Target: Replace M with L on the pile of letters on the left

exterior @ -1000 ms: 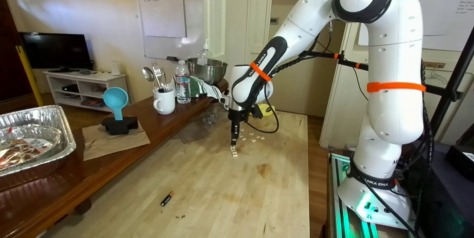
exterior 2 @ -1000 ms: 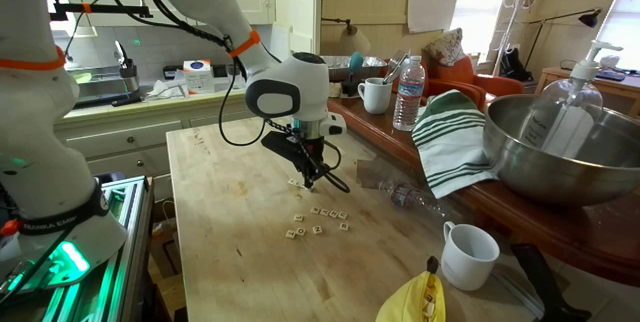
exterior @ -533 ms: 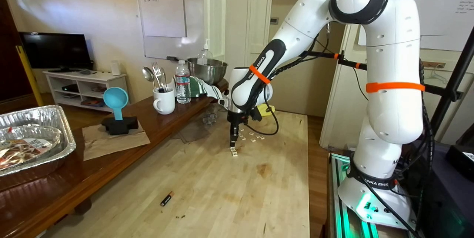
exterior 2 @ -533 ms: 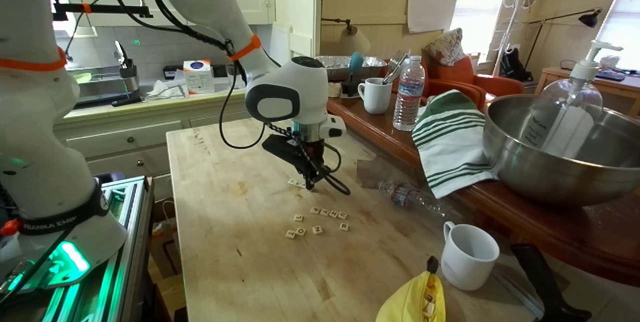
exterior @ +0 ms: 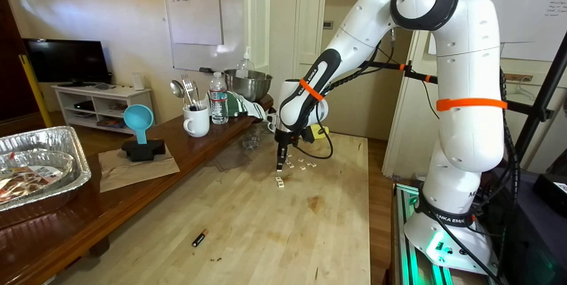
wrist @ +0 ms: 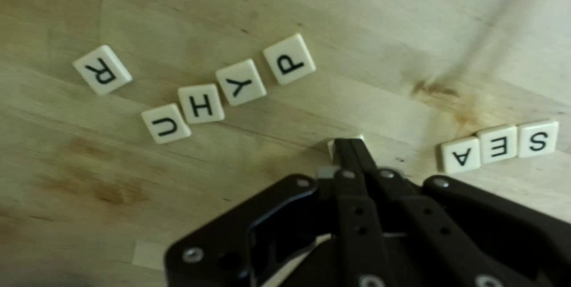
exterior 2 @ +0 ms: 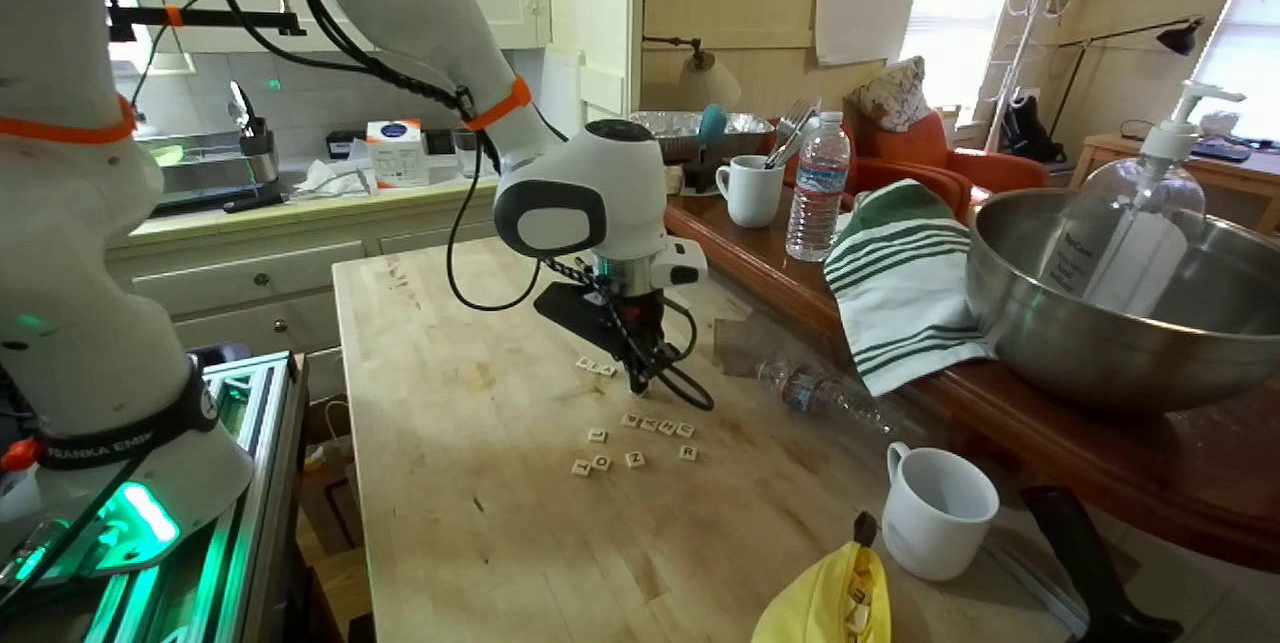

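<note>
My gripper [wrist: 348, 140] is shut, its two fingers pressed together and pointing down at the wooden table. It also shows in both exterior views [exterior: 280, 164] [exterior 2: 638, 385]. A whitish letter tile [wrist: 331, 147] lies under the fingertips, mostly covered, its letter hidden; its edge shows in an exterior view [exterior: 279, 170]. A row of tiles, S [wrist: 538, 139], E [wrist: 497, 144] and A [wrist: 461, 155], lies apart to the right in the wrist view. Tiles P [wrist: 290, 59], Y [wrist: 241, 82], H [wrist: 201, 104] and U [wrist: 166, 123] form another row. No L shows clearly.
R [wrist: 102, 70], Z [exterior 2: 635, 459] and O [exterior 2: 600, 463] lie loose nearby. A yellow pouch [exterior 2: 830, 593], a white mug [exterior 2: 938, 513] and a plastic bottle [exterior 2: 820, 393] are on the table. A battery [exterior: 200, 238] lies farther off. A raised wooden ledge [exterior: 186, 152] runs alongside.
My gripper has moved away from the end of the S-E-A row, toward the other tiles, staying low and shut. A tile edge shows at its tips, separated from that row.
</note>
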Available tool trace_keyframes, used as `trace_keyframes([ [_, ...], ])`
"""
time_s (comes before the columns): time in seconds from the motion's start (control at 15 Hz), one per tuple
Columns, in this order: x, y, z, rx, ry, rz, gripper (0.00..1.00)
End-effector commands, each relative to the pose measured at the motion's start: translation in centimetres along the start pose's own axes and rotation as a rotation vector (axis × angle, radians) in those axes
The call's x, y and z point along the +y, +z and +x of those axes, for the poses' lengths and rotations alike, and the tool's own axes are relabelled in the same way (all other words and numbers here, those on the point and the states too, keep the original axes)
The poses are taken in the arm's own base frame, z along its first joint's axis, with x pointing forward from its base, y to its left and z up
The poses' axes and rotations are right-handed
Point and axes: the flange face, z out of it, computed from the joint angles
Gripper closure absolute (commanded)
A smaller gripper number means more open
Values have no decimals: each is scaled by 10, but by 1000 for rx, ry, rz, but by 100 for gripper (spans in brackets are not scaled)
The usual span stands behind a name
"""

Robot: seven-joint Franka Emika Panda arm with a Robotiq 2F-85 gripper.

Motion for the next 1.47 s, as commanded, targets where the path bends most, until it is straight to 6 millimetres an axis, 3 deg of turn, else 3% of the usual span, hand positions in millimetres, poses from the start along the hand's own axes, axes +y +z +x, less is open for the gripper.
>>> trace_keyframes([
  [0.0, 29, 9, -14, 1, 44, -48, 100],
  [0.4, 65, 5, -36, -25, 108, -96, 100],
  [1.07, 35, -35, -23, 30, 5, -35, 100],
  [1.4, 28, -37, -42, -58, -203, 22, 100],
])
